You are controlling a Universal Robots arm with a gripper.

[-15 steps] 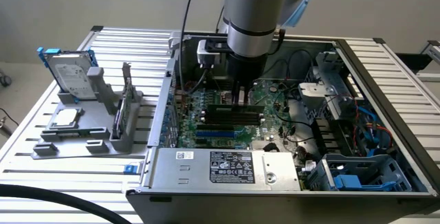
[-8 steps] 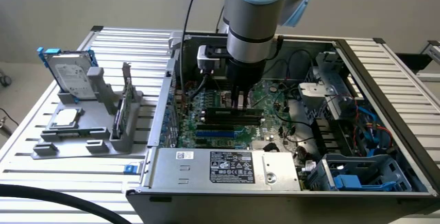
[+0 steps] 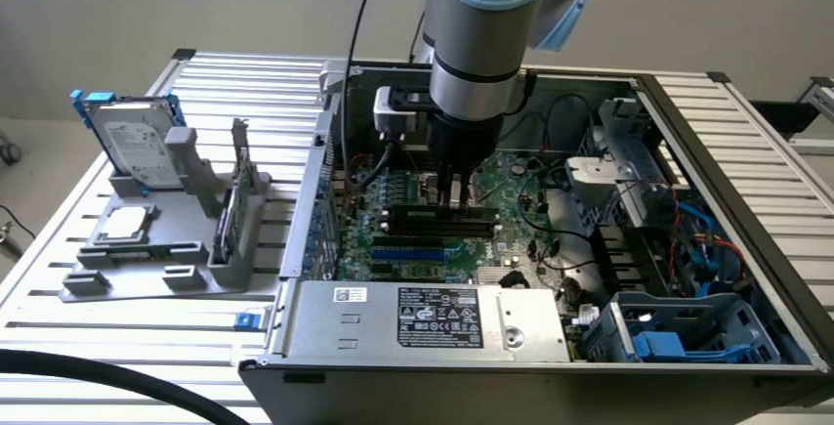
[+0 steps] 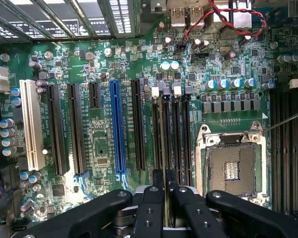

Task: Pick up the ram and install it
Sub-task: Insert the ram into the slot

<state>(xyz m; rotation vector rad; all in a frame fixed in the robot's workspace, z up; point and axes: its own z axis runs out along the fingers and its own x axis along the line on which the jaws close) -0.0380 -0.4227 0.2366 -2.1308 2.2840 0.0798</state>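
**Gripper closed narrow on the ram, over the memory slots**

We find the gripper (image 3: 452, 189) lowered into the open computer case (image 3: 729, 200), pointing straight down at the motherboard (image 4: 99, 144). Its fingers (image 4: 153, 198) stand narrow, nearly together, with a thin strip clamped between them. We take that strip to be the ram (image 4: 165, 144), held on edge and running in line with the bank of black memory slots (image 4: 184, 134). In the exterior view the ram (image 3: 437, 213) appears as a long dark stick directly under the fingertips, down at the slots. We cannot tell whether it is fully seated.

Beside the memory slots, on one side, sits the bare processor socket (image 4: 232, 166). On the other side are a black expansion slot, then the blue slot (image 4: 115, 129), further black slots and the white slot (image 4: 31, 124). A twisted red and black wire (image 4: 233, 20) loops over the board's edge.

Nearer the camera in the exterior view, the silver power supply (image 3: 431, 316) lies along the case front, with a blue drive cage (image 3: 685, 332) to the exterior view's right.

Outside the case, to the exterior view's left, a grey holder (image 3: 144, 259) rests on the slatted table (image 3: 78, 298). It carries a hard drive (image 3: 131, 142) standing upright and an expansion card (image 3: 238, 200) on edge.
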